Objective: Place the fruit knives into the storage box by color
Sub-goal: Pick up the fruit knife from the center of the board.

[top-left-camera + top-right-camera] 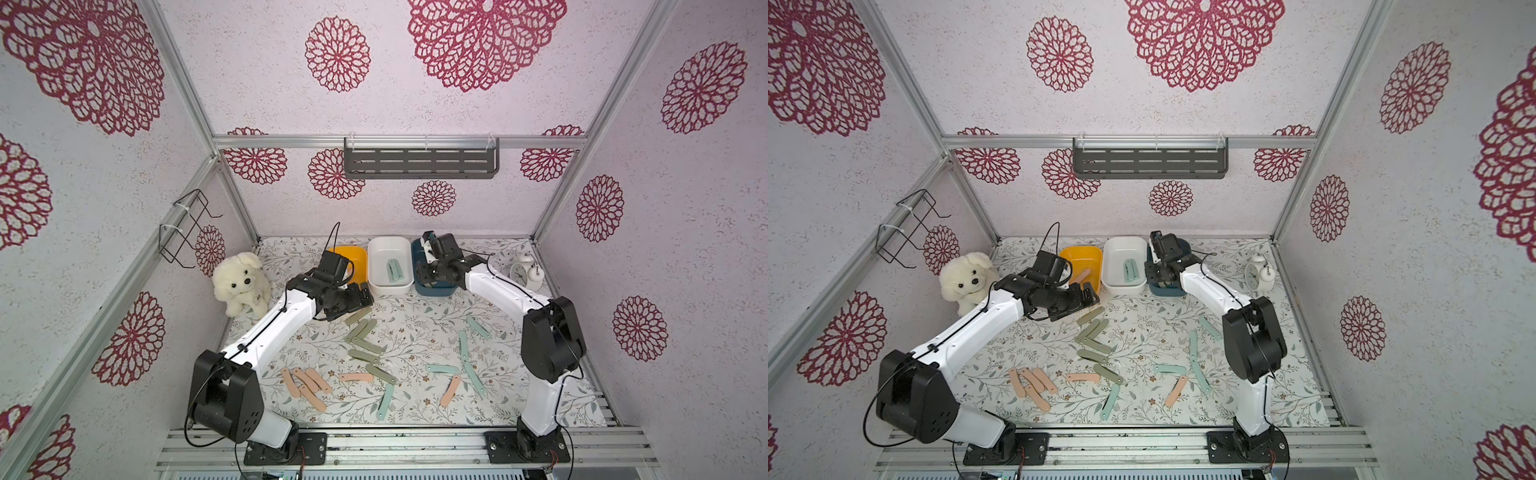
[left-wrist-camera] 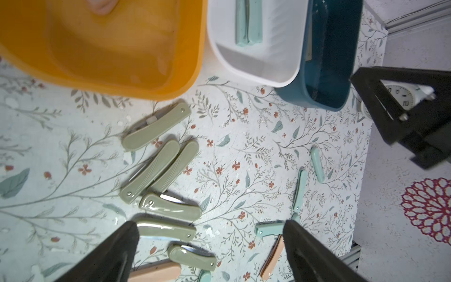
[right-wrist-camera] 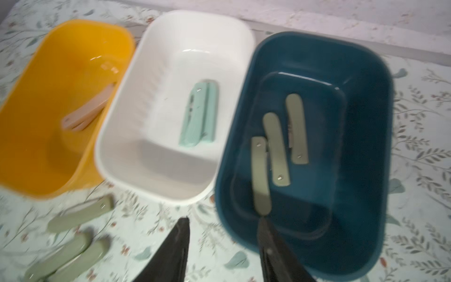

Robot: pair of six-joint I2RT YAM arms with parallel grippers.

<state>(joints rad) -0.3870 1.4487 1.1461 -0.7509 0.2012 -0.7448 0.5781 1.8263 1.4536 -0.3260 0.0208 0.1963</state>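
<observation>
L end effector [image 2: 210, 222]: jaws wide apart | R end effector [image 3: 224, 219]: parted over blue box [image 3: 366, 146]

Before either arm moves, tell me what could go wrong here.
Near the open left gripper, two sage-green knives lie touching side by side; a grasp might catch both.
</observation>
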